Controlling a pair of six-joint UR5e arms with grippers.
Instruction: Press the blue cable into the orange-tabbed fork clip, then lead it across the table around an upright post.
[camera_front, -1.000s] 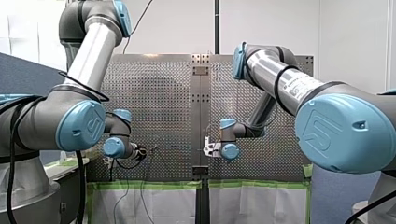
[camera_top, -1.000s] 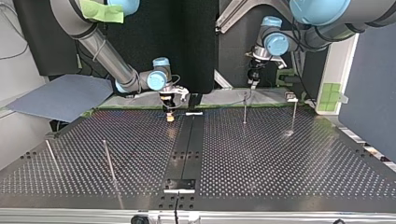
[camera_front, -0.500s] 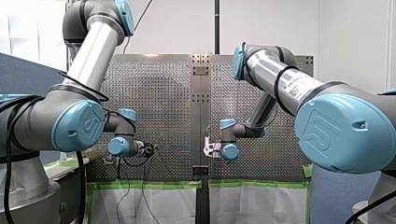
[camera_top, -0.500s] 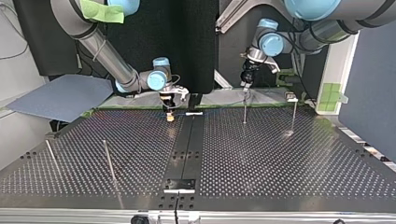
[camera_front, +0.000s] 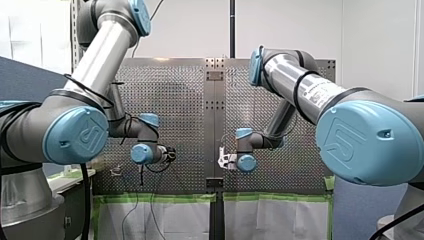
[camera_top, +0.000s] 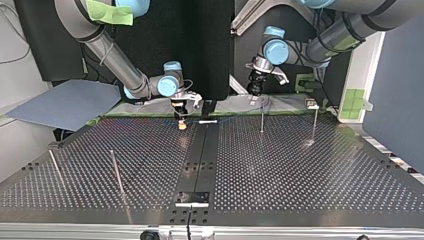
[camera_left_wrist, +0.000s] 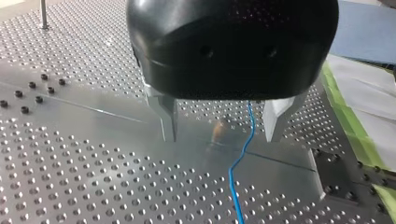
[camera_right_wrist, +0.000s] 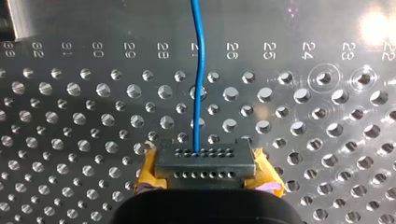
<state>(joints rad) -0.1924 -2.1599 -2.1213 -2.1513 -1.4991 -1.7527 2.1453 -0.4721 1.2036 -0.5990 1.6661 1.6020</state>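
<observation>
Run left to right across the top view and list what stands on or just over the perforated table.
Thin post near the left edge → second thin post → my right gripper → small white piece → upright post → last upright post.

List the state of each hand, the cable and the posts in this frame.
My left hand: open, the blue cable passing between its metal fingers.
My right hand: shut on the blue cable, yellow pads closed.
Blue cable: held by my right hand, loose in my left hand, gently curved.
Upright posts: standing on the table.
</observation>
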